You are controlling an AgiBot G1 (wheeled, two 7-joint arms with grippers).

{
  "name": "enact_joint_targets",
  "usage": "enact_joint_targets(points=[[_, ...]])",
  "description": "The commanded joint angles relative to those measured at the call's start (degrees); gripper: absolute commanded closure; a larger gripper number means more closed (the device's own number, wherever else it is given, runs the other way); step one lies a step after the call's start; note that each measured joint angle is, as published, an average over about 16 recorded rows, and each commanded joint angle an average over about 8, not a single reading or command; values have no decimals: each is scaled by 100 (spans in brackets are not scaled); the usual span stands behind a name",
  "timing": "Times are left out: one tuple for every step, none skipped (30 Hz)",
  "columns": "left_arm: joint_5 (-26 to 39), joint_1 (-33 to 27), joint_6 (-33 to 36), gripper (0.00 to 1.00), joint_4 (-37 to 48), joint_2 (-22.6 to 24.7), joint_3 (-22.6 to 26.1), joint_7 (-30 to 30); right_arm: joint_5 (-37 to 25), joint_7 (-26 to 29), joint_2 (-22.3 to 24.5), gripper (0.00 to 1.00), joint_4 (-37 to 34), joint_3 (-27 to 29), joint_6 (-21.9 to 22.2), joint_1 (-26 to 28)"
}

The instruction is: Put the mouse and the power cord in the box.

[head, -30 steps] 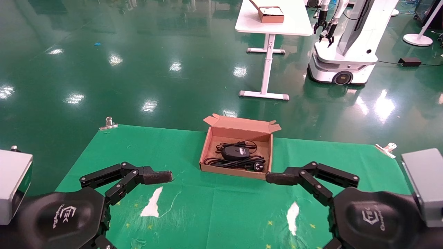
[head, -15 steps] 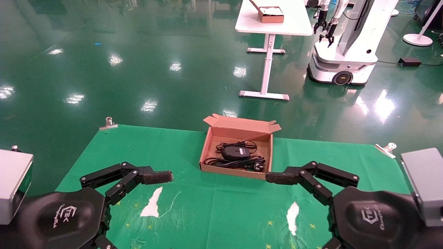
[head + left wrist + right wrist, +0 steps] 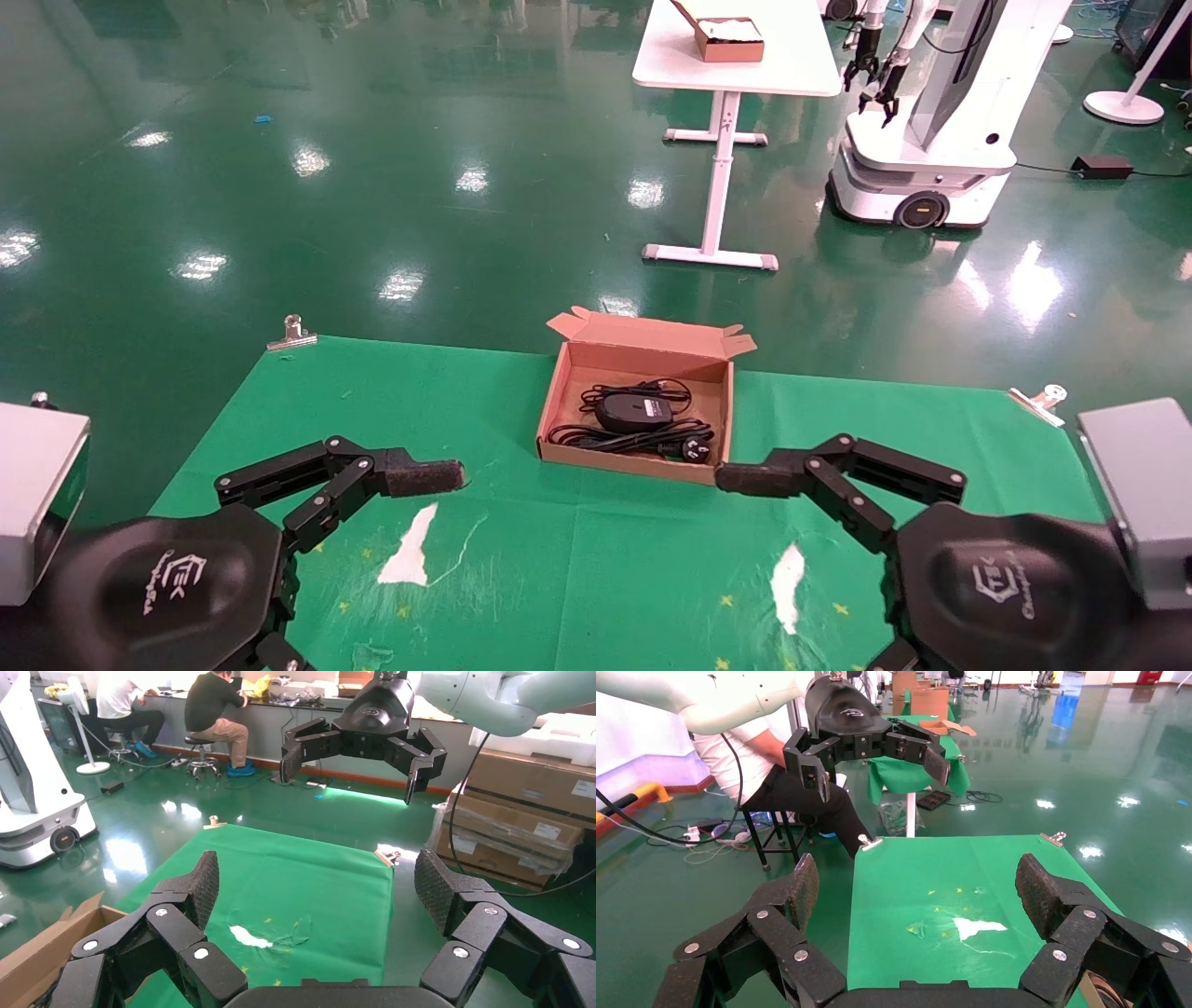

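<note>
In the head view the left gripper [image 3: 424, 477] hovers low over the green-clothed table [image 3: 652, 559] at about 8 o'clock from the shallow brown cardboard box [image 3: 557, 401], and the right gripper [image 3: 745, 480] sits at its 5 o'clock, one fingertip just beside the near right corner. Both are empty. The small black oval mouse [image 3: 633, 411] with its grey label lies inside the box, and the thick black looped power cord [image 3: 643, 438] lies just in front of it, plug toward the right wall. Both items look placed; the main risk is the right gripper nudging the light box if it swings inward.

In the left wrist view the left gripper's fingers [image 3: 204, 885] are spread wide with nothing between; the box's flap shows at the edge.

The right wrist view shows the right gripper's fingers [image 3: 1039, 888] released too, over bare cloth.
</note>
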Motion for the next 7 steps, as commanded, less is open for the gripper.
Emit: enact_joint_targets(points=[[0,0,0,0,0,0,0,0,0,0,0,0,0,0,0,0],[0,0,0,0,0,0,0,0,0,0,0,0,0,0,0,0],[0,0,0,0,0,0,0,0,0,0,0,0,0,0,-1,0],[0,0,0,0,0,0,0,0,0,0,0,0,0,0,-1,0],[0,0,0,0,0,0,0,0,0,0,0,0,0,0,-1,0],[0,0,0,0,0,0,0,0,0,0,0,0,0,0,-1,0],[0,0,0,0,0,0,0,0,0,0,0,0,0,0,-1,0]])
